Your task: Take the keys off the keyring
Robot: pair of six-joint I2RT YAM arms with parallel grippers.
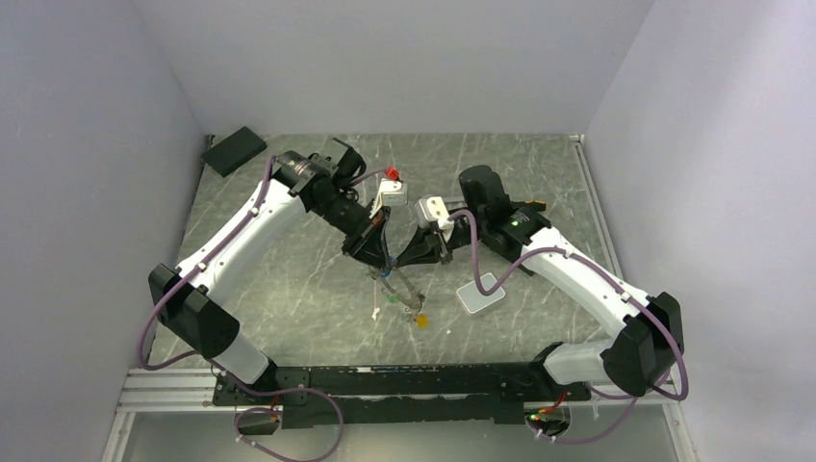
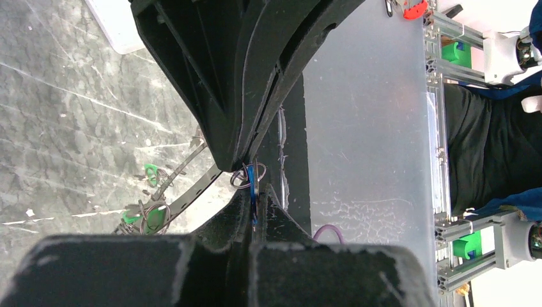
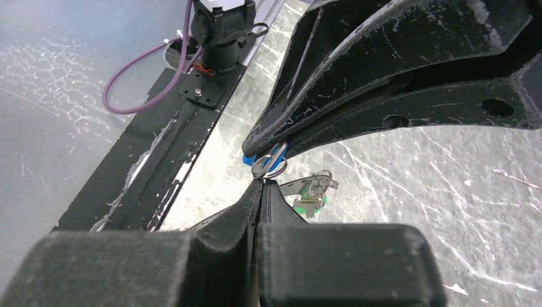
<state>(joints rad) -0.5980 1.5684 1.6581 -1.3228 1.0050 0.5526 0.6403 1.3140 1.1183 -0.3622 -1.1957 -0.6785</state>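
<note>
left pincer (image 2: 253, 193): pinching blue-tagged key (image 2: 254, 174) | right pincer (image 3: 261, 184): pressed together, small wire ring (image 3: 259, 168) at tips | pincers tip-to-tip

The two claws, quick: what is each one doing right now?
Left claw: closed on a blue-tagged key.
Right claw: closed, apparently pinching the keyring.

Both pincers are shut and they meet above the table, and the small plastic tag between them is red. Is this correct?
Only the colour is wrong: the tag is blue, not red, as the left wrist view shows. The left pincer and right pincer are indeed shut and meet above the table.
</note>
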